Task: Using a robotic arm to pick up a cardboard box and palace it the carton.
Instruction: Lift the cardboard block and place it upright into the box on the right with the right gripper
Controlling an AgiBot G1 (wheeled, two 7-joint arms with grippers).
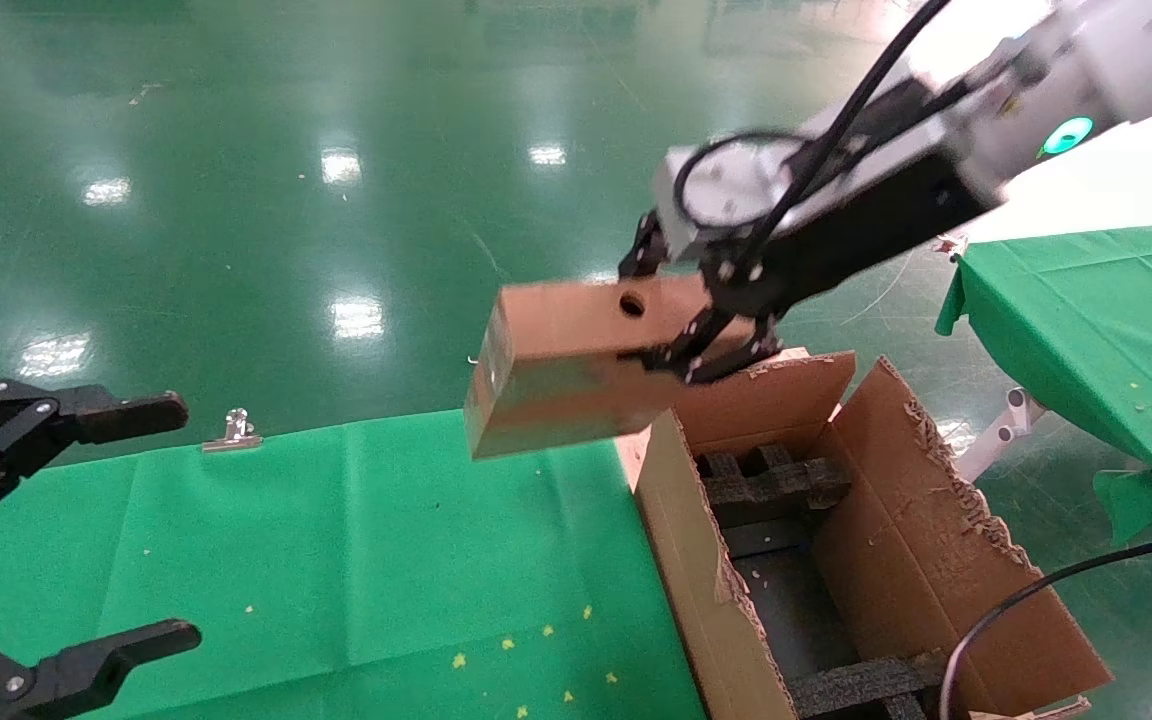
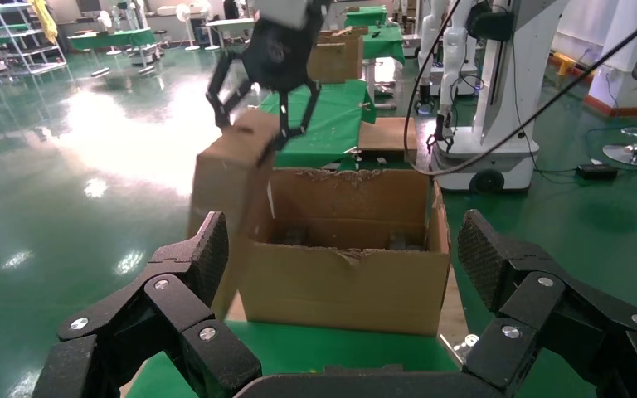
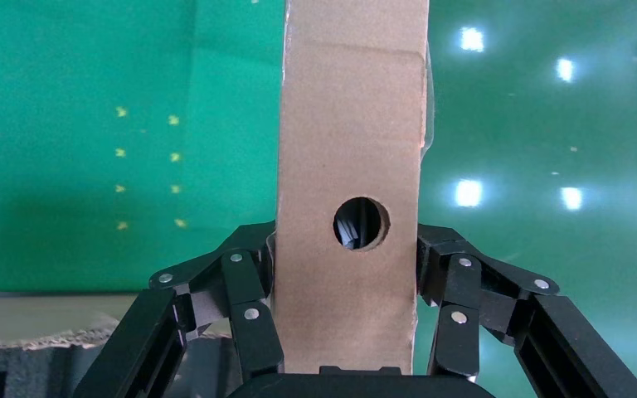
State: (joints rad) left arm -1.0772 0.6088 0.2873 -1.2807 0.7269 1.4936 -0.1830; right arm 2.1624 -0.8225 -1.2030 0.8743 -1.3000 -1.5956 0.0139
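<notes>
Above the far corner of the carton, right pincer pinching the cardboard box across its narrow width, near one end. Box clear of everything, airborne, long axis roughly level, most of its length cantilevered out over the green counter toward the robot's left. Right wrist view: fingers flat against both side faces, round punched hole between them on the face toward the camera.

Handling, as judged: light, hollow, fairly stiff; walls show no denting under the squeeze. Plain cardboard should give decent friction, though the clear tape along an edge would be slicker. End grip leaves a long lever, so sag or swivel is the risk; a hold nearer mid-length would sit steadier.

Carton open, flaps ragged, black foam blocks inside; box is not yet over the opening.

Left pincer spread wide, holding nothing, held high at the counter's left.
</notes>
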